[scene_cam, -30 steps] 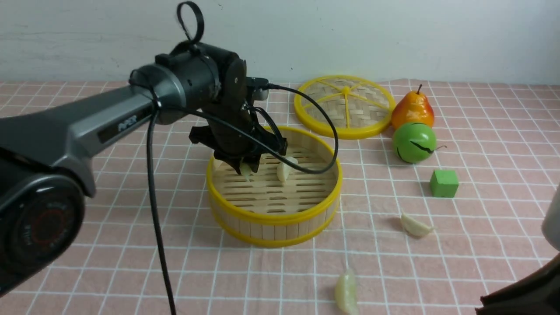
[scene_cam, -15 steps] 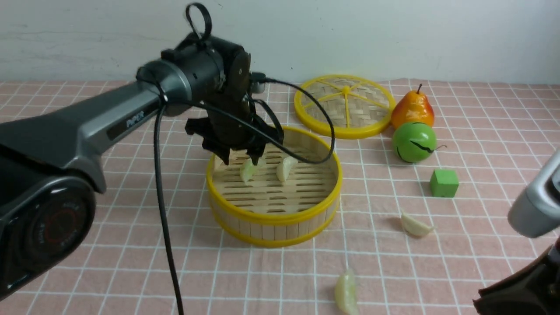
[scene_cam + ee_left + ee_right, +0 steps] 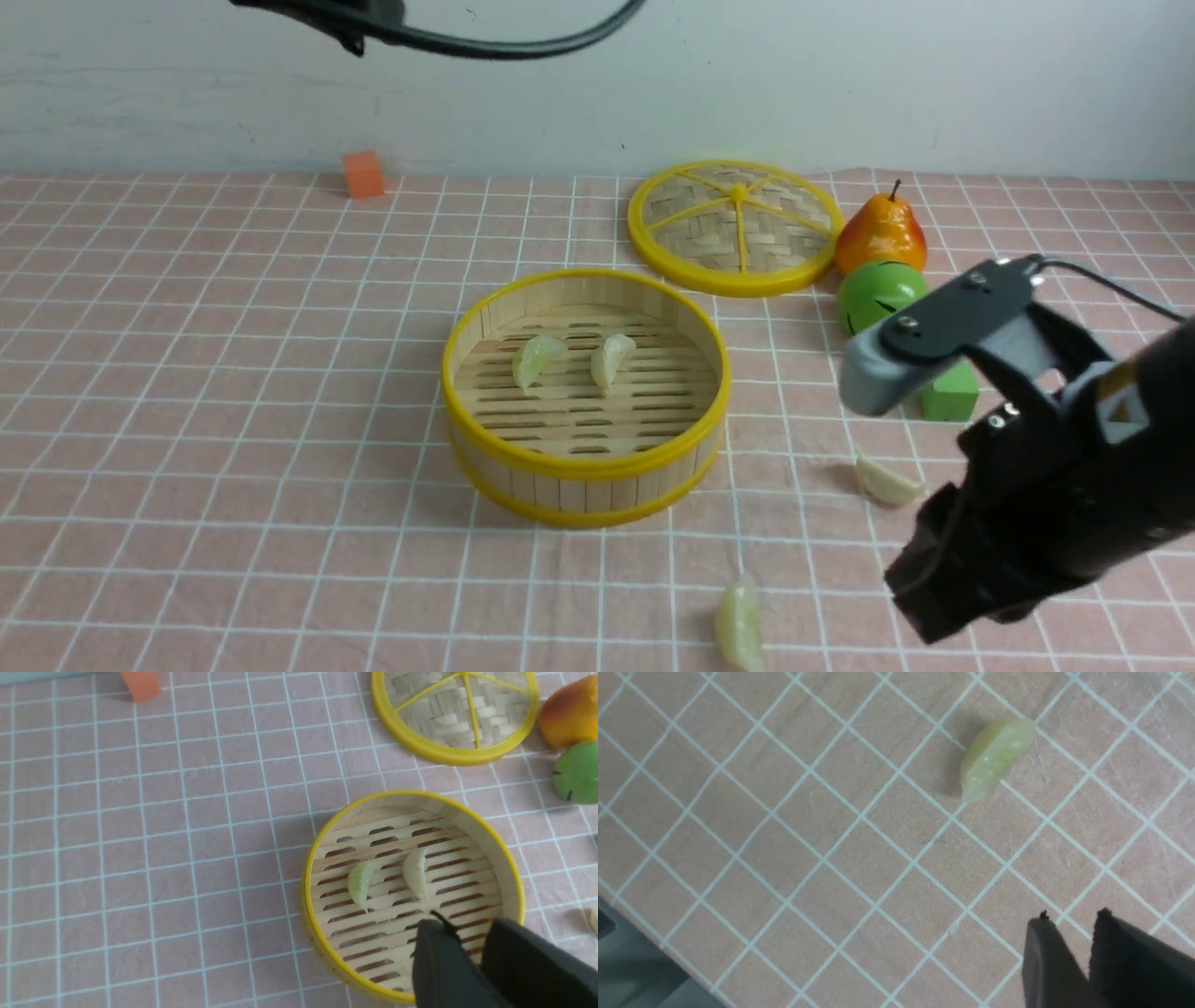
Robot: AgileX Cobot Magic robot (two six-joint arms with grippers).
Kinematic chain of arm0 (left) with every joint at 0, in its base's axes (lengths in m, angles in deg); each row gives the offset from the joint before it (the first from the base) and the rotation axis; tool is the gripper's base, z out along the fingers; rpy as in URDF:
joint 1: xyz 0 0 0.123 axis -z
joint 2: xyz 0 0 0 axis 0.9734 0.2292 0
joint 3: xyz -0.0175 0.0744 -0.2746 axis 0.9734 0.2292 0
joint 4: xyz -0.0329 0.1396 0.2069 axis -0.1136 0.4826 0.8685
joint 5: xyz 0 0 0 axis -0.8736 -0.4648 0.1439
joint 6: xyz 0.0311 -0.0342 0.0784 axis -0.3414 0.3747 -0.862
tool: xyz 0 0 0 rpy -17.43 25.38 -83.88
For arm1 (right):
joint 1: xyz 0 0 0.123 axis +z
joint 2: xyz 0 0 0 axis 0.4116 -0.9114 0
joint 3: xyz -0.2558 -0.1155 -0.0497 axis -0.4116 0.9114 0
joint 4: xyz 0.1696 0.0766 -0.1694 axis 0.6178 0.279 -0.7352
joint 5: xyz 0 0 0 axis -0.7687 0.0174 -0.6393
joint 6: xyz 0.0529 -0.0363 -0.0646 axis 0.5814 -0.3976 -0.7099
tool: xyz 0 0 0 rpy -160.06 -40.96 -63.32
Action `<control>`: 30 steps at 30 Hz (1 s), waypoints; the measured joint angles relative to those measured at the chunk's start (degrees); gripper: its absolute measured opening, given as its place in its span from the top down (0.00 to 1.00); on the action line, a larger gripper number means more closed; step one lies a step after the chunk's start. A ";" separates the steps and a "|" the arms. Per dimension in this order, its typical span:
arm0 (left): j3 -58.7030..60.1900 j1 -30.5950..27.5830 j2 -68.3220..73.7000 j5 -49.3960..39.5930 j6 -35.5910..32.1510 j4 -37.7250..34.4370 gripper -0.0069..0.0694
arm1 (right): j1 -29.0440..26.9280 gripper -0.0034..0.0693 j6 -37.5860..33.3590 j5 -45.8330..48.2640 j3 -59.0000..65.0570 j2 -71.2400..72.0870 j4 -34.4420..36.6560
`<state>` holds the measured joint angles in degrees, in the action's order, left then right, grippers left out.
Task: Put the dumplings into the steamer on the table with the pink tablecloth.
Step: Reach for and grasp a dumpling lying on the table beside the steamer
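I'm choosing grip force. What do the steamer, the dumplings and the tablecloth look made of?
Steamer: pale, matte strips set side by side, so probably bamboo or wood. Its glossy yellow rims are likely plastic.
Dumplings: smooth and slightly translucent with shiny highlights, probably plastic or rubber toys.
Tablecloth: matte pink fabric with white grid lines, slightly wrinkled.

Two dumplings (image 3: 539, 360) in steamer (image 3: 579, 476), lid (image 3: 736, 229) behind-right of it, loose dumplings (image 3: 887, 483) on tablecloth (image 3: 233, 373) front-right

I see a staged lab test bench: pink tablecloth (image 3: 187, 373), bare white wall (image 3: 840, 75), toy pear (image 3: 880, 235) and green cube (image 3: 952, 401) as props.
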<state>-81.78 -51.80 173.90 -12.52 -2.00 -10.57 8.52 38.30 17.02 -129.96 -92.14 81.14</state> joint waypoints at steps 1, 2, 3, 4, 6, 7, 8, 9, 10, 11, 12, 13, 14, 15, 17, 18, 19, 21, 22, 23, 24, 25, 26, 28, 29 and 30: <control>3.12 0.00 -2.93 -0.16 -0.04 0.05 0.88 | 0.00 0.67 0.40 -0.98 0.00 -1.65 0.04; 5.44 0.00 -4.90 -0.15 -0.14 0.11 0.92 | 0.00 0.62 0.64 -2.06 0.00 -3.00 0.21; 8.63 0.00 -7.30 -0.15 -0.20 0.17 0.93 | 0.00 0.57 0.98 -3.29 0.00 -4.69 0.20; 11.33 0.00 -9.24 -0.08 -0.20 0.22 0.93 | 0.00 0.51 1.48 -4.35 0.00 -6.02 0.22; 18.39 0.00 -14.04 0.90 -0.20 0.24 0.93 | 0.00 0.39 2.32 -6.97 -0.07 -9.41 0.30; 21.24 0.00 -16.47 1.54 -0.20 0.29 0.93 | 0.00 0.34 2.80 -7.93 -0.35 -11.12 0.40; 26.05 0.00 -19.39 2.92 -0.20 0.19 0.93 | 0.00 0.29 3.18 -8.92 -0.91 -13.20 0.54; 29.29 0.00 -21.80 3.99 -0.20 0.05 0.93 | 0.00 0.24 3.45 -9.68 -1.44 -14.90 0.84; 31.70 0.00 -23.73 4.72 -0.20 -0.15 0.93 | 0.00 0.21 3.59 -10.16 -1.91 -16.22 1.07; 34.52 0.00 -26.13 5.54 -0.20 -0.57 0.93 | 0.00 0.18 3.65 -10.74 -2.53 -17.86 1.38; 35.59 0.00 -27.07 5.67 -0.20 -0.75 0.93 | 0.00 0.18 3.65 -10.88 -2.81 -18.52 1.56; 39.00 0.00 -30.28 6.59 -0.20 -1.59 0.93 | 0.00 0.16 3.72 -11.38 -3.76 -20.80 2.30; 40.75 0.00 -32.00 6.78 -0.20 -2.09 0.93 | 0.00 0.16 3.79 -11.63 -4.32 -22.11 2.73; 43.17 0.00 -34.95 6.94 -0.20 -3.00 0.93 | 0.08 0.16 3.84 -11.85 -5.31 -24.36 3.33; 46.83 0.00 -38.41 7.02 -0.20 -4.05 0.93 | 0.59 0.17 3.84 -12.18 -6.55 -27.22 3.78; 48.22 0.00 -39.86 7.02 -0.20 -4.50 0.93 | 1.01 0.18 4.05 -12.24 -7.25 -28.72 3.84; 50.16 0.00 -41.96 6.98 -0.20 -5.11 0.93 | 1.51 0.18 4.42 -12.24 -7.96 -30.16 3.84; 52.48 0.00 -44.54 6.64 -0.20 -5.61 0.93 | 2.27 0.21 5.45 -12.36 -8.99 -32.30 3.55; 53.77 0.00 -46.32 6.12 -0.20 -5.81 0.93 | 2.84 0.22 6.44 -12.43 -9.56 -33.74 3.03; 54.25 0.00 -46.60 5.94 -0.20 -5.80 0.93 | 3.00 0.23 6.62 -12.43 -9.77 -33.97 2.74; 55.92 0.00 -49.06 5.18 -0.20 -5.96 0.93 | 3.61 0.27 8.66 -12.24 -10.44 -35.52 1.07; 56.11 0.00 -49.06 5.12 -0.20 -5.96 0.93 | 3.68 0.28 8.93 -12.24 -10.54 -35.52 0.86; 57.66 0.00 -51.26 4.43 -0.20 -5.96 0.93 | 4.00 0.33 11.03 -12.16 -11.12 -36.05 -0.99; 58.69 0.00 -53.30 3.83 -0.20 -5.96 0.93 | 4.07 0.42 12.93 -11.97 -11.36 -36.16 -2.42; 58.90 0.00 -53.72 3.77 -0.20 -5.96 0.93 | 4.07 0.44 13.30 -11.97 -11.36 -36.16 -2.70; 59.56 0.00 -55.51 3.70 -0.20 -5.96 0.93 | 4.07 0.55 14.45 -11.97 -11.36 -36.16 -4.14</control>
<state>-22.21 -51.80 118.40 -8.81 -2.20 -16.53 12.59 52.75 5.05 -141.32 -128.30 77.00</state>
